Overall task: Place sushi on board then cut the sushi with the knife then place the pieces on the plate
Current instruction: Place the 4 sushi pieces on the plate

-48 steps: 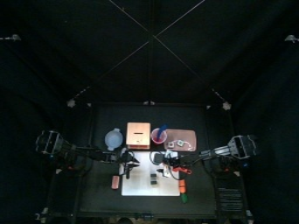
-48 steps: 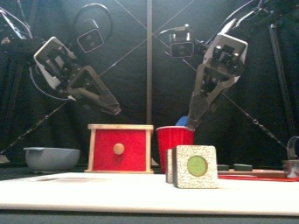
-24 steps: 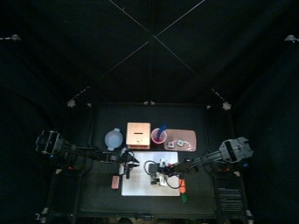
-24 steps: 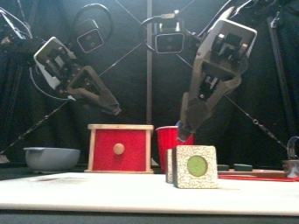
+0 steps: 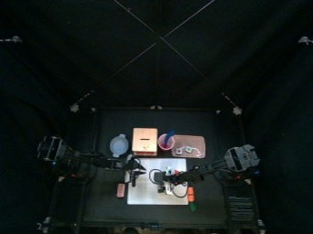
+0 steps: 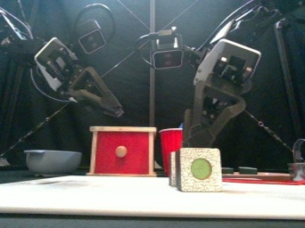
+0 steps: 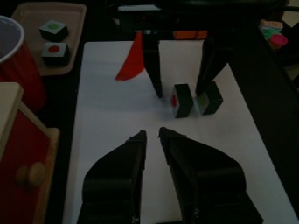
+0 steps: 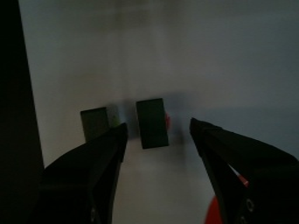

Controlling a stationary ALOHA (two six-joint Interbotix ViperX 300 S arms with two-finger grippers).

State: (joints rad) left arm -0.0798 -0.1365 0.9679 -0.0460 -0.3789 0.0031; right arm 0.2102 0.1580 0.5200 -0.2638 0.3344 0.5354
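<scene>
white board (image 7: 111, 105) bears upright sushi (image 6: 199, 169), right gripper (image 8: 158, 128) spread wide either side of it, left gripper (image 7: 151, 133) hovering near, closed and empty.

Sushi piece (image 6: 199, 169) upright on white board (image 7: 105, 114), green-centred face frontward, second piece (image 6: 174, 168) just behind, red knife (image 7: 132, 59) on board, pink plate (image 5: 186, 143) behind.

- Board (image 7: 105, 140) — white, smooth and matt, plastic-looking.
- Sushi (image 6: 199, 169) — pale speckled face with a flat green centre, dull finish.
- Box (image 6: 137, 142) — frame of pale bare wood; drawer front painted red with a light sheen.
- Cup (image 6: 173, 151) — red plastic, smooth, slightly glossy.
- Bowl (image 6: 52, 161) — blue-grey, smooth, matt.
- Right gripper (image 8: 158, 125) — jaws matt black, plastic-looking.
- Curtain (image 5: 73, 55) — black cloth, dull.
</scene>
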